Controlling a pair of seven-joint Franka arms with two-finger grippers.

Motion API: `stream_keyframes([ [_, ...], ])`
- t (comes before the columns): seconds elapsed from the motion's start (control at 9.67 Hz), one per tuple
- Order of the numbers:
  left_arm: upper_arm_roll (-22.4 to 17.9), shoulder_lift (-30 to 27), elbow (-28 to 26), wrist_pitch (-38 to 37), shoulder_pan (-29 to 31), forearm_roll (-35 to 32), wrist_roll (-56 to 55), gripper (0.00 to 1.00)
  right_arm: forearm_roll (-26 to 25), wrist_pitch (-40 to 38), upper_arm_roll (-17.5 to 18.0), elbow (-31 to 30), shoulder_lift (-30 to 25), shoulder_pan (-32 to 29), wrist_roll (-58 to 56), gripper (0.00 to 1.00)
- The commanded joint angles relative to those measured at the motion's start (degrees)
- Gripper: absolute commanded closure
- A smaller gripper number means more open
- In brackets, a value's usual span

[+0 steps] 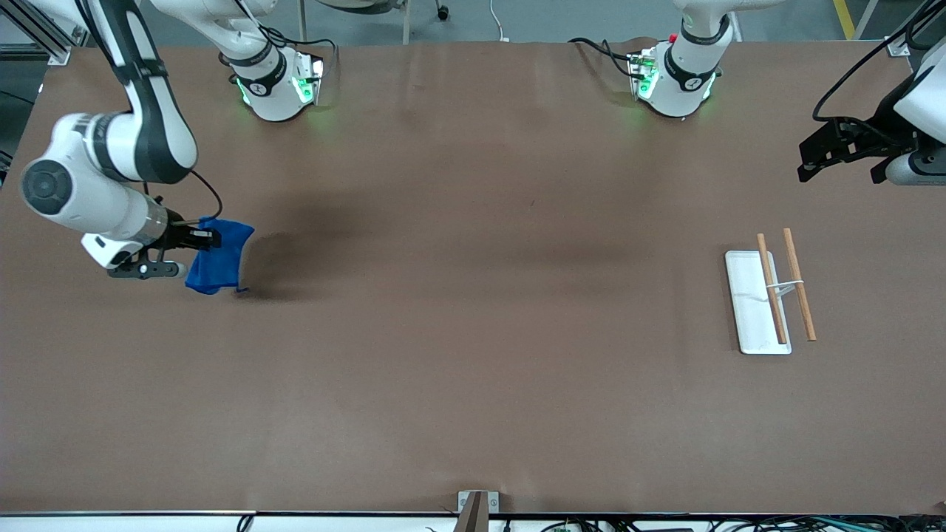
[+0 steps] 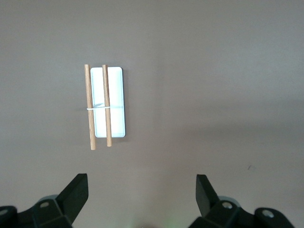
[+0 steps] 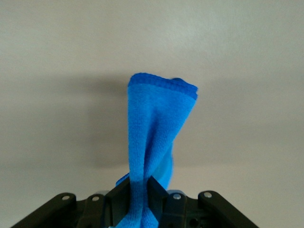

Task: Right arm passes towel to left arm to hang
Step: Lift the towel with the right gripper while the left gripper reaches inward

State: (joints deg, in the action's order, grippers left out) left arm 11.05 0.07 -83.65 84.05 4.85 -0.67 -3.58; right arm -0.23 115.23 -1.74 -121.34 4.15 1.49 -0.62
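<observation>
The bright blue towel [image 1: 219,255] hangs bunched from my right gripper [image 1: 209,238], which is shut on it above the table at the right arm's end. In the right wrist view the towel [image 3: 156,128] is pinched between the two black fingers [image 3: 118,197], with its stitched edge at the free end. My left gripper [image 1: 805,159] is open and empty, up in the air at the left arm's end of the table; its spread fingertips [image 2: 78,187] show in the left wrist view over bare table. The left arm waits.
A white base [image 1: 750,303] with two wooden rods [image 1: 798,292] joined by a white wire lies toward the left arm's end; it also shows in the left wrist view [image 2: 116,102]. The two green-lit arm bases [image 1: 277,85] stand along the table's edge farthest from the front camera.
</observation>
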Motion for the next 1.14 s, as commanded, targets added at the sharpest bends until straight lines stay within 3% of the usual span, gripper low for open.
stream_keyframes([
  [0.0,0.3,1.1,-0.1,-1.0,0.2,0.0,0.7,0.0,-0.6,-6.4,4.3,7.9,1.0,6.7,11.8,1.0],
  [0.1,0.4,1.1,-0.1,-1.0,0.3,0.0,0.8,0.0,0.3,-5.7,8.9,9.4,1.2,6.9,15.2,1.0],
  [0.31,-0.1,2.8,-0.3,-0.6,0.6,6.8,1.6,0.0,9.9,-3.8,14.1,14.8,4.1,7.0,15.9,1.0],
  [0.52,-0.2,8.0,-0.3,0.8,4.4,17.9,3.0,0.0,24.0,2.4,16.1,16.6,6.5,7.8,15.9,1.0],
  [0.72,-0.2,15.4,-1.9,2.9,10.9,32.8,15.3,0.0,40.2,8.0,18.6,16.7,8.4,8.8,14.7,1.0],
  [1.03,-0.1,18.3,-10.4,8.6,12.3,47.6,18.8,0.0,63.1,15.4,24.8,16.7,10.3,9.2,5.2,1.0],
])
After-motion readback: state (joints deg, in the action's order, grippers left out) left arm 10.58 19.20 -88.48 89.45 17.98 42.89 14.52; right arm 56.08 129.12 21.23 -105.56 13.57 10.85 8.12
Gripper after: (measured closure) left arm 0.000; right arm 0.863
